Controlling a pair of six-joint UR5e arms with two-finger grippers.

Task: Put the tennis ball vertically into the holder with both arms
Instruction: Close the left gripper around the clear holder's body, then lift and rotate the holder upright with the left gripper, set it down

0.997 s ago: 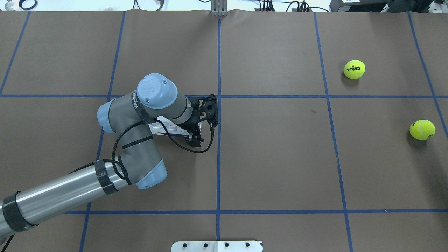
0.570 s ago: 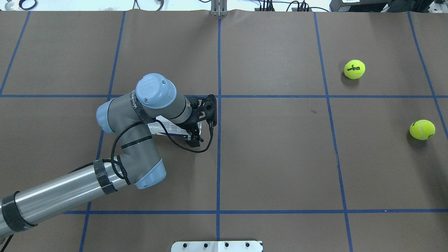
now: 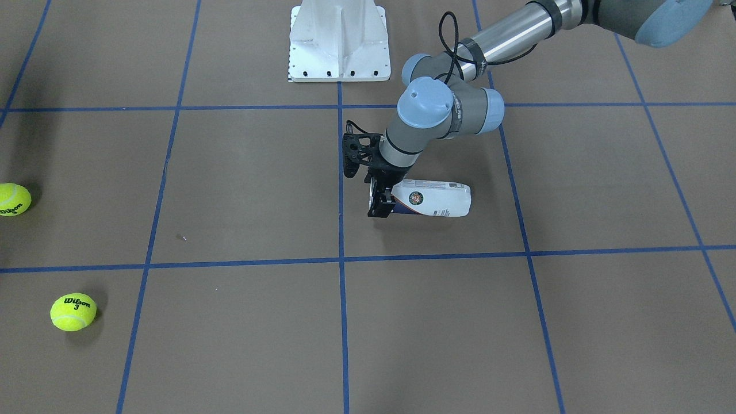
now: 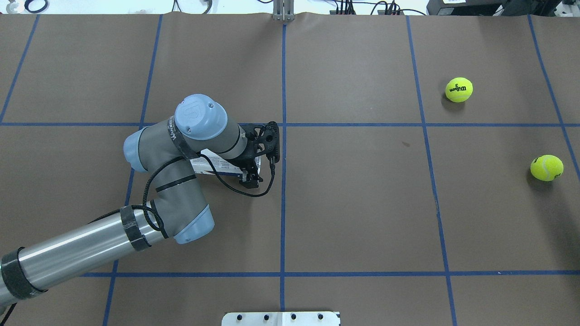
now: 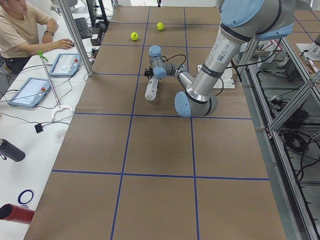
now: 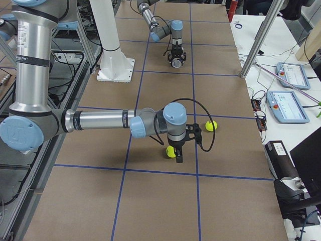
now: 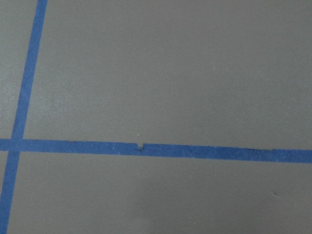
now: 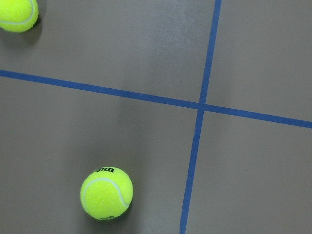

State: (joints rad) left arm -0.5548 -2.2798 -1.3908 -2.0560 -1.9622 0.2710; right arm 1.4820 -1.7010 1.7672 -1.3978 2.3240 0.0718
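Observation:
The holder [image 3: 437, 199] is a clear can with a white and navy label, lying on its side near the table's middle. In the overhead view my left arm hides most of the holder [image 4: 226, 168]. My left gripper [image 3: 380, 200] has a finger on each side of the can's clear end; whether the fingers press on it I cannot tell. Two yellow tennis balls [image 4: 459, 89] [image 4: 547, 167] rest on the right side of the table. In the exterior right view my right gripper [image 6: 179, 154] hangs close beside the nearer ball [image 6: 171, 151]; whether it is open or shut I cannot tell.
The white metal base [image 3: 338, 43] stands at the robot's edge of the table. Blue tape lines grid the brown table cover [image 4: 362, 203]. A person [image 5: 22, 27] sits at a side desk with tablets, off the table's far side.
My left arm and gripper have drifted slightly to the left at the holder's end. The two balls have not moved.

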